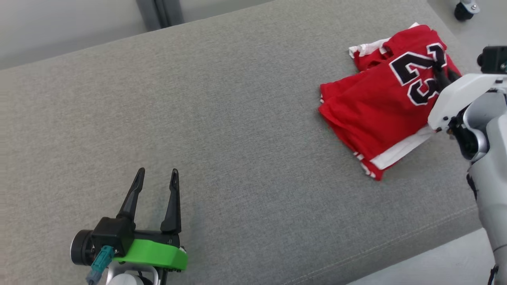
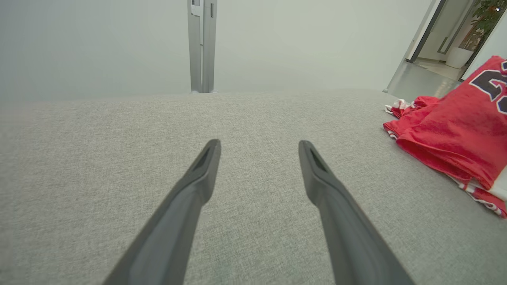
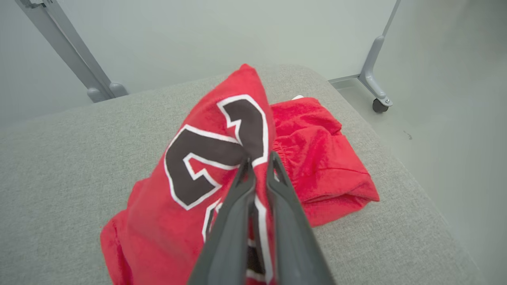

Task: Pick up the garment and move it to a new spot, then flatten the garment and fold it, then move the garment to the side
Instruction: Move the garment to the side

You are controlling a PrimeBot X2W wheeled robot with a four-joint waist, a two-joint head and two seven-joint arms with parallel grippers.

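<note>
Fingers (image 3: 233,221) of the right gripper (image 3: 259,160): long, dark, tapering to narrow tips, drawn almost together and clamped on a raised ridge of the garment (image 3: 158,221), right at the black numeral. Cloth pulled up there into a soft peak, the rest slumped in thick folds on the cushion (image 3: 59,158). Red fabric, matte and slightly fuzzy; blocky black numerals edged in white.

From the head: garment (image 1: 372,107) at the far right of the cushion (image 1: 237,118), close to its right edge, bunched into an uneven wedge, with white bands and thin red stripes along the hem. Right gripper (image 1: 439,70) poking out dark from under a glossy white shell (image 1: 463,95) and biting into the numeral. Left gripper (image 1: 157,171) at the lower left, well apart from the garment, fingers spread wide over bare cushion with nothing between them; smooth green bracket (image 1: 154,253) at its base.

Along the left gripper (image 2: 259,143): two flat, blade-like fingers, dull grey-black, each with a hollowed inner face near the tip. Garment (image 2: 447,134) off at the right edge, lying in layered folds on the cushion (image 2: 253,114).

Cushion cover: grey woven cloth, fine flecked weave, flat on top, rounded at the corner. Beyond that corner, a small black caster (image 3: 379,105) under a curved grey metal leg (image 3: 372,59).
</note>
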